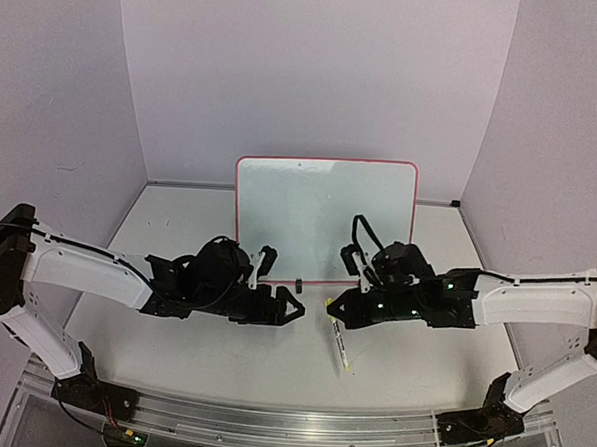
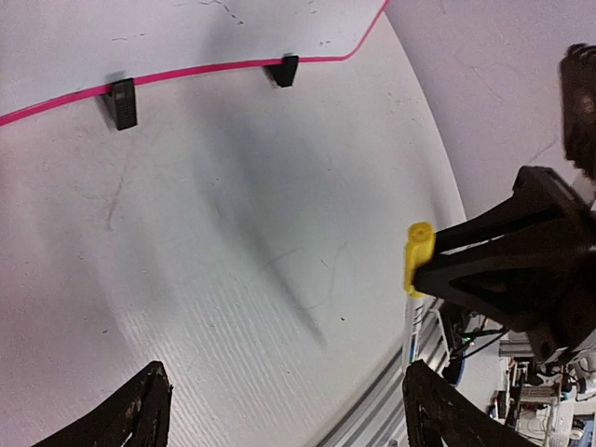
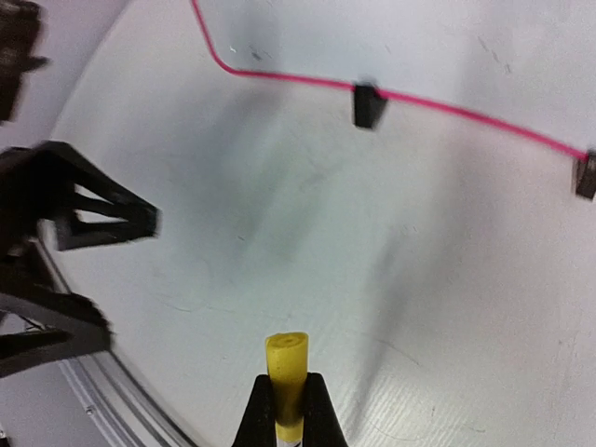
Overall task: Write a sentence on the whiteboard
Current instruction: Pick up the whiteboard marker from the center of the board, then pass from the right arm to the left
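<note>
The right fingers [image 3: 272,421] clamp shut on the yellow end of a marker [image 3: 286,358], probably offering it for uncapping to the left fingers [image 1: 292,308], which are spread wide and empty opposite. The whiteboard [image 1: 324,220] stands blank near the desk's [image 1: 221,360] far edge.

Right gripper [image 2: 445,259] pinching a yellow-tipped marker [image 2: 416,256], at the right of the frame.
The whiteboard [image 2: 186,33] fills the upper left, its pink edge curving across the top with two black clip feet [image 2: 122,102] resting on the white table [image 2: 233,261]. Along the bottom edge, the left gripper [image 2: 284,419] has its fingers spread wide apart.
</note>
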{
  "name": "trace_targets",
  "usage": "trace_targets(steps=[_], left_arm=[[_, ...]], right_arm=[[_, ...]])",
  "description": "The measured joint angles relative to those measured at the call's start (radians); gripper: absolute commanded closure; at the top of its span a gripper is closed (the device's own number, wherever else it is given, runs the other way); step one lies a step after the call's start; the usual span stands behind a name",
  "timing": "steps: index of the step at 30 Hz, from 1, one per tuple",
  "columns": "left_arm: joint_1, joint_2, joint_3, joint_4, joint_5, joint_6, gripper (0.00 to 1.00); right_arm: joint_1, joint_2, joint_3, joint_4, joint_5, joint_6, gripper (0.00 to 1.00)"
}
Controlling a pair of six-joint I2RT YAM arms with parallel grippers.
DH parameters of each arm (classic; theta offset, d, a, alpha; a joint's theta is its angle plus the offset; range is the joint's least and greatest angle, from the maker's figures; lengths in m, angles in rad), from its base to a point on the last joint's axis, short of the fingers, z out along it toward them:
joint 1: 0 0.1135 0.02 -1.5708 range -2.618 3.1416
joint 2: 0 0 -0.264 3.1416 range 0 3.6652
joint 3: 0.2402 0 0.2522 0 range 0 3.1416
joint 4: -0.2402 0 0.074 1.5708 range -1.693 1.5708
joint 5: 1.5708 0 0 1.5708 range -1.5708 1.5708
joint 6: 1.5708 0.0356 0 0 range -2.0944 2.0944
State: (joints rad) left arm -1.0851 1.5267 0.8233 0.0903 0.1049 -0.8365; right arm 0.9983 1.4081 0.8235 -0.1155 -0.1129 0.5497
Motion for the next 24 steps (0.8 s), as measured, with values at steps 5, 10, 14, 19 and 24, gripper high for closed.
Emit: trace_targets(steps=[5, 10, 14, 19, 24], left_arm=[[0.000, -0.005, -0.021, 0.086, 0.093, -0.001, 0.15], [0.000, -0.021, -0.028, 0.189, 0.157, -0.003, 0.23], [0.000, -0.072, -0.044, 0.222, 0.159, -0.005, 0.31], [0.000, -0.094, -0.044, 0.231, 0.162, -0.011, 0.32], [0.000, -0.077, -0.036, 0.229, 0.165, -0.027, 0.34]], right_arm=[[0.000, -0.135, -0.023, 0.099, -0.054, -0.101, 1.00], [0.000, -0.164, -0.026, 0.132, -0.091, -0.176, 1.00], [0.000, -0.150, -0.026, 0.131, -0.128, -0.212, 1.00], [0.000, -0.117, -0.026, 0.130, -0.179, -0.242, 1.00], [0.001, -0.098, -0.025, 0.130, -0.211, -0.264, 1.00]])
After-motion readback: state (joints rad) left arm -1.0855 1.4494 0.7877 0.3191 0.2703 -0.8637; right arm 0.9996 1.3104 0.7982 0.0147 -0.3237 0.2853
